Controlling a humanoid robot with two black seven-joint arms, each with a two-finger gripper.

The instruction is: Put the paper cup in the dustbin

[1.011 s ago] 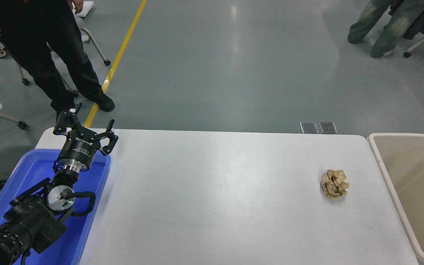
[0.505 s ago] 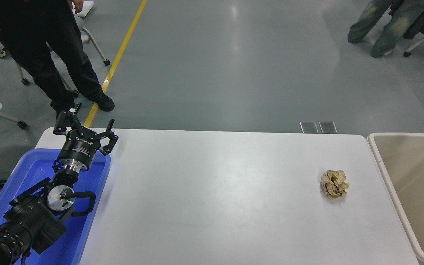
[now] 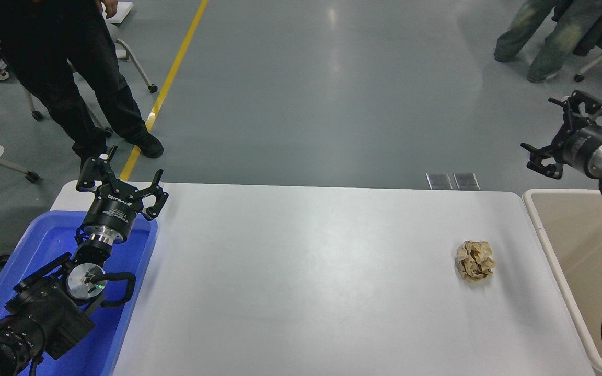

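No paper cup shows anywhere in the head view; it is hidden or out of view. The beige dustbin (image 3: 541, 224) stands at the table's right end, and the part of its inside that I can see holds nothing. My right gripper (image 3: 541, 125) is open and empty, held high at the right edge above the bin's far corner. My left gripper (image 3: 129, 168) is open and empty, parked over the far end of the blue tray (image 3: 139, 271) at the lower left.
A crumpled brown paper ball (image 3: 475, 260) lies on the white table (image 3: 306, 271) near its right end. A person in black (image 3: 71, 68) stands beyond the far left corner. Another person's legs (image 3: 541, 36) show at the top right.
My right arm has come into view at the right edge and risen above the bin's far corner. The left arm, paper ball and bin have not moved.
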